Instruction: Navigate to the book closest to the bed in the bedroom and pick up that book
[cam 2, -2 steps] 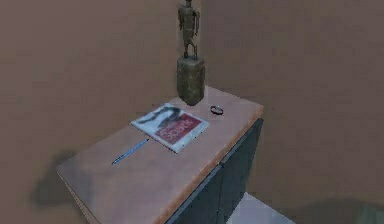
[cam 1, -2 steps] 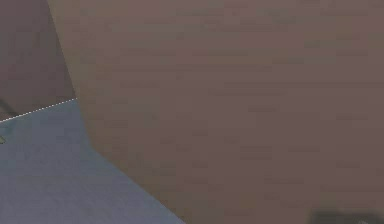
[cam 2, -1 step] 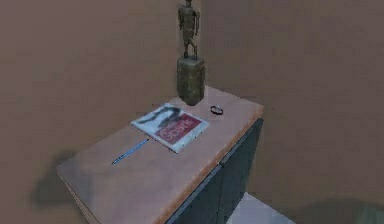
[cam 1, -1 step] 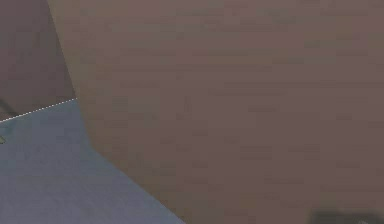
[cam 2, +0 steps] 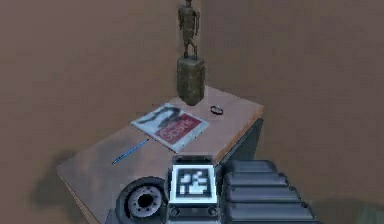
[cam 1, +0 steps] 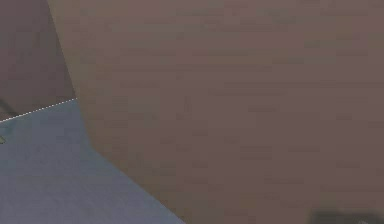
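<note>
Since the flat white-and-red book lies midway across the brown wooden tabletop, short of the bronze statue at its far edge, your dark arm sits at the near edge, likely to reach it, and you cannot tell whether the jaws grip anything.

1. Table: reddish-brown top.
2. Book, near the table's middle: white cover with a red patch.
3. Statue, at its far corner: bronze-brown.
4. Floor: grey-blue.
5. Wall: plain brown.
</note>
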Tool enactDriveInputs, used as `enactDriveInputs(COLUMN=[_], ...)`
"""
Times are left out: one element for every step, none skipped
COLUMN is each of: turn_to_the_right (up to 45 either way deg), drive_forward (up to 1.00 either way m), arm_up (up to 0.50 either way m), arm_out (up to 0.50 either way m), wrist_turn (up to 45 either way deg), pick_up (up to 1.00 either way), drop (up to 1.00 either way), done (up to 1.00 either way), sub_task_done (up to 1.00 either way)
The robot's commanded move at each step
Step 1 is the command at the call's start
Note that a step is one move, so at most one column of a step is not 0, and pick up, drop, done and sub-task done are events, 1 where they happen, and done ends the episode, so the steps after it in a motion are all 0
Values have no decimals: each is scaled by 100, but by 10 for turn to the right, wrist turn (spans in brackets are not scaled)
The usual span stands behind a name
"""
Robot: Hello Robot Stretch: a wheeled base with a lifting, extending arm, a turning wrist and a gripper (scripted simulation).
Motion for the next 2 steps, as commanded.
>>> enactDriveInputs(turn_to_the_right=[0, 0], drive_forward=[0, 0], arm_up=[0, 0], arm_out=[28, 0], wrist_turn=[0, 450], pick_up=[0, 0], drop=[0, 0], done=[0, 0], sub_task_done=[0, 0])
